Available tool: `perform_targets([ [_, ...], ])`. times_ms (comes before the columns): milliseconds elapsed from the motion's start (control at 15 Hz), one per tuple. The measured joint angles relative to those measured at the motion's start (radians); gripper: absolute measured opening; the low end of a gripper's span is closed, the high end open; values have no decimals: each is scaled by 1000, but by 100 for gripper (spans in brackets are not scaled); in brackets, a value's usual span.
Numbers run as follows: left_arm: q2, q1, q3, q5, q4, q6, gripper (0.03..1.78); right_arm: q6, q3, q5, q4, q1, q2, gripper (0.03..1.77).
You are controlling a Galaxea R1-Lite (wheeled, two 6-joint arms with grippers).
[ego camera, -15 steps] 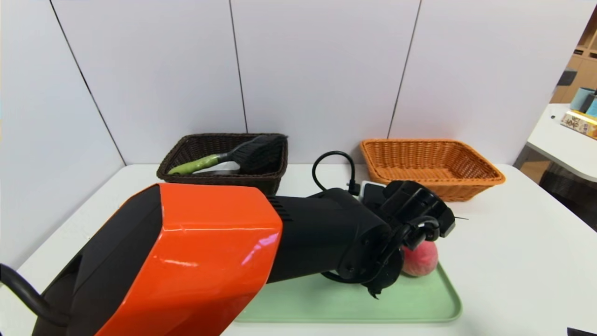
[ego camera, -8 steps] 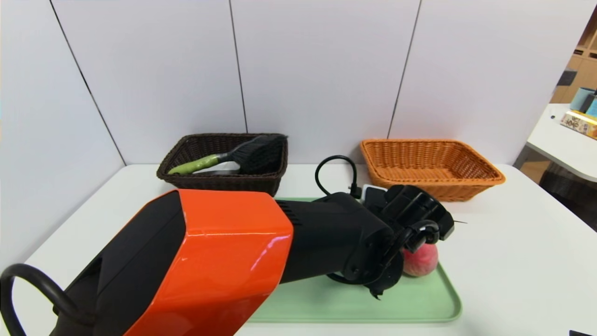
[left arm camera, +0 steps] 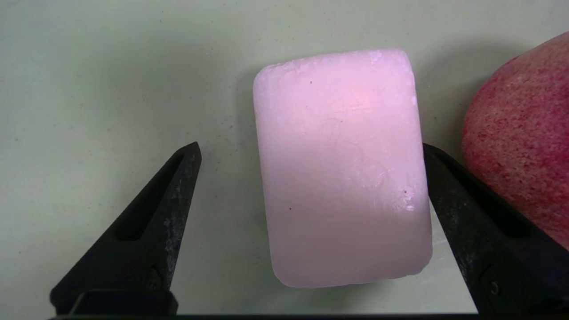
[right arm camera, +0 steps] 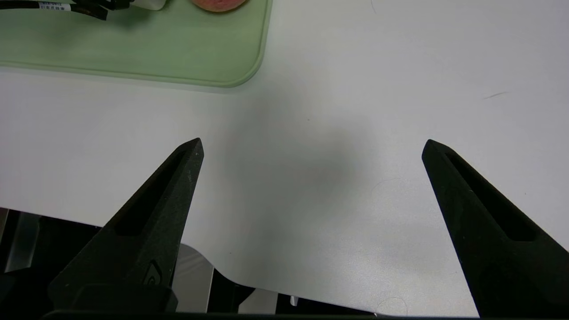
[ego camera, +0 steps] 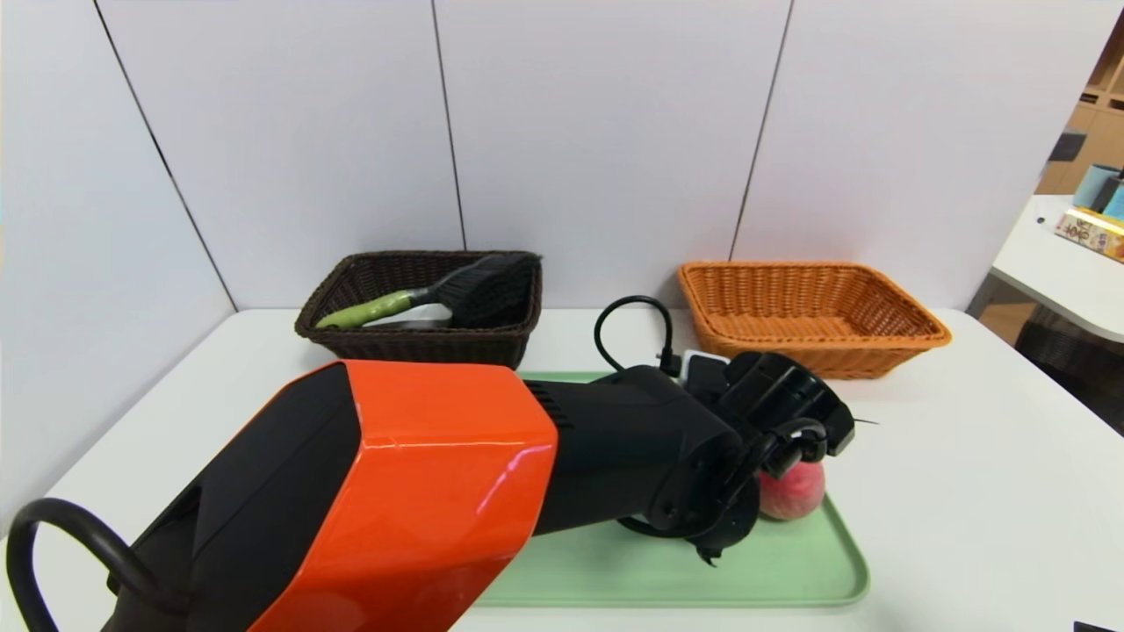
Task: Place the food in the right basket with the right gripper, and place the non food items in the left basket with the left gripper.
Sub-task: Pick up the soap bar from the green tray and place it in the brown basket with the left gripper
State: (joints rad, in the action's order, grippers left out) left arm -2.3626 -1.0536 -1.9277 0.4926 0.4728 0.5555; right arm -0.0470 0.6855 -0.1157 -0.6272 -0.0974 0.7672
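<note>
A small white bar (left arm camera: pixel 340 169) lies flat on the green tray (ego camera: pixel 790 570). My left gripper (left arm camera: pixel 310 147) is open around the bar. One finger (left arm camera: pixel 471 222) is at the bar's edge, between it and the peach (left arm camera: pixel 520 142); the other finger (left arm camera: pixel 146 235) stands well apart. In the head view the peach (ego camera: pixel 793 491) sits on the tray beside the left wrist, and the bar is hidden under that wrist. The dark brown left basket (ego camera: pixel 351 329) holds the green-handled brush (ego camera: pixel 421 298) and a white box (ego camera: pixel 428 314). The orange right basket (ego camera: pixel 808 316) stands at the back right. My right gripper (right arm camera: pixel 313 142) is open over bare table.
The left arm's orange and black link (ego camera: pixel 395 491) covers the tray's left half in the head view. In the right wrist view the table's front edge (right arm camera: pixel 249 280) is close below the right gripper, and the tray's corner (right arm camera: pixel 222 66) lies beyond it. A second table (ego camera: pixel 1062 263) stands far right.
The left arm's orange link has shifted a little to the right and its wrist has settled slightly over the tray. Peach, baskets and right gripper have not moved.
</note>
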Motion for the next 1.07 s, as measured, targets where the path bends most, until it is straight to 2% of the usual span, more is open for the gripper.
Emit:
perform_targets([
  [200,0,-1,1,0,5,-2,121,0,2,0,0,1,0,170],
  [333,1,0,1,0,9,-5,102,0,3,0,1,1,0,170],
  [867,56,12,1,0,26,-26,100,1,6,-1,2,1,3,170],
  [1067,106,24,1,1,69,-36,99,1,7,0,2,1,2,170],
])
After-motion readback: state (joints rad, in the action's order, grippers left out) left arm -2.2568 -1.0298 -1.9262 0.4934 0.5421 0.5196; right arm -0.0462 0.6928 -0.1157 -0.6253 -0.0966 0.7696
